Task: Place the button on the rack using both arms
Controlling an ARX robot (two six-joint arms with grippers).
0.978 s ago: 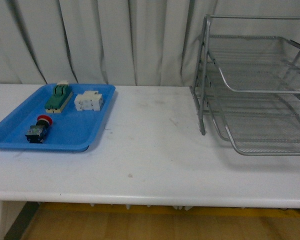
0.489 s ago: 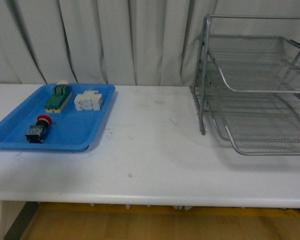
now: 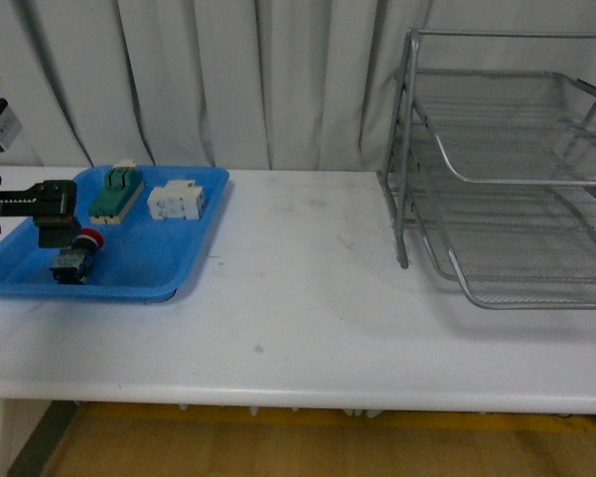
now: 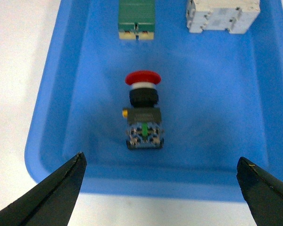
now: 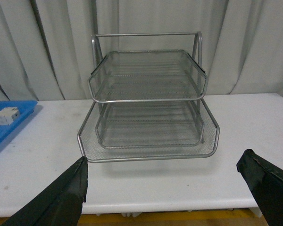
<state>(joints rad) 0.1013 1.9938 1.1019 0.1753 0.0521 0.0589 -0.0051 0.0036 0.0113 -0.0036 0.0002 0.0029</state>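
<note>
The button (image 3: pixel 74 260) lies on its side in the near-left part of the tray (image 3: pixel 194 260), at the left of the front view, with its red cap toward the curtain and its body toward the near rim. The left gripper (image 4: pixel 160 161) hangs above it with its fingers spread wide, one to each side of the button, holding nothing. The step in hand looks like the pick. It would go best with a straight descent, the button centred between the fingers, closing across the blocky black-and-blue body rather than the round cap, which would likely slip. The tray's near wall rises close to the body, so the fingertips need to clear it going down. The green block (image 4: pixel 137 16) and white connector (image 4: pixel 222 16) sit well apart at the tray's far end and should not interfere. The right gripper (image 5: pixel 162 160), likewise spread and empty, faces the rack (image 3: pixel 517 179) at the right of the front view. A wide stretch of table (image 3: pixel 298 328) between tray and rack gives room for a handover, though the rack's raised wire rims would need clearing.
</note>
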